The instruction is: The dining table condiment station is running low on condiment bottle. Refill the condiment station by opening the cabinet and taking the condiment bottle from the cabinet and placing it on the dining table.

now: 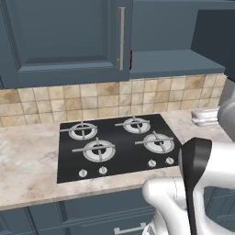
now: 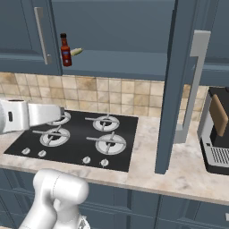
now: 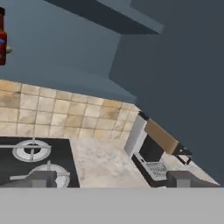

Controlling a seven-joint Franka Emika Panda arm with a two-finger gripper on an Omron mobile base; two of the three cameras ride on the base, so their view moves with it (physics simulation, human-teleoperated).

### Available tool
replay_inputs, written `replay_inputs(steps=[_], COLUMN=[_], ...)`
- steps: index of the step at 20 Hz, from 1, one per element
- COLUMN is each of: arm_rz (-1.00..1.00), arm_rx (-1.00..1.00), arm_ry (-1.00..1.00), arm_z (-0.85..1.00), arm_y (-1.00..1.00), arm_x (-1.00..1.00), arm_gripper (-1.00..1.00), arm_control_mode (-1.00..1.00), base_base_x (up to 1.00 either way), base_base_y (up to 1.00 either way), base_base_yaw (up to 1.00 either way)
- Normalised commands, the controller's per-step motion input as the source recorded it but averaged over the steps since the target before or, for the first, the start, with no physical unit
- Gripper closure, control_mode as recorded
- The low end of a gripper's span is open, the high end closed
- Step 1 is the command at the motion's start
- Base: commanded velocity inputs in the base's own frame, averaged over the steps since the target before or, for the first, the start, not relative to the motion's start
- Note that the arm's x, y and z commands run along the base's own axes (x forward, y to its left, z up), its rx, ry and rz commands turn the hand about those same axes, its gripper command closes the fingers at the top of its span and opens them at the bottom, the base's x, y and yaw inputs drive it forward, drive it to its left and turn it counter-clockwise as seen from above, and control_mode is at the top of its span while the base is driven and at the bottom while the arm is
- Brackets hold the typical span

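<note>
The condiment bottle [image 2: 66, 50], slim and dark red with a black cap, stands upright on the bottom shelf of the cabinet [image 2: 116, 31], just right of the closed left door. It sits at the top left edge of the hand view as the condiment bottle [image 3: 2, 40], and as a red sliver, the condiment bottle [image 1: 131, 58], past the door edge. The cabinet's right door [image 2: 176, 85] is swung open, edge-on. My gripper [image 3: 114, 179] is open with nothing between its fingertips [image 3: 41, 178], high in front of the cabinet, about level with its bottom shelf and right of the bottle. The dining table is out of view.
A black gas hob [image 2: 76, 136] lies in the stone counter [image 2: 152, 156] below the cabinet. A small pale green thing [image 2: 77, 52] lies beside the bottle. A coffee machine [image 2: 218, 134] stands at the counter's right end. The open door's long handle [image 2: 193, 85] juts over the counter.
</note>
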Motion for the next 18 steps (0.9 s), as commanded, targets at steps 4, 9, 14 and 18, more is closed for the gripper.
replay_inputs(steps=[4, 9, 14, 18], arm_rz=[0.08, 0.1, 0.11, 0.06], arm_rx=[0.34, 0.24, 0.09, 0.0], arm_ry=[-0.16, -0.27, -0.39, -0.38], arm_z=[0.01, 0.37, 0.57, 0.46], arm_y=[0.74, 0.64, 0.48, 0.52], arm_x=[0.06, 0.07, 0.02, 0.03], arm_gripper=[-1.0, -1.0, -1.0, -1.0], arm_control_mode=[-1.0, -1.0, -1.0, -1.0], base_base_x=[0.0, 0.0, 0.0, 0.0], base_base_y=[0.0, 0.0, 0.0, 0.0], base_base_yaw=[0.0, 0.0, 0.0, 0.0])
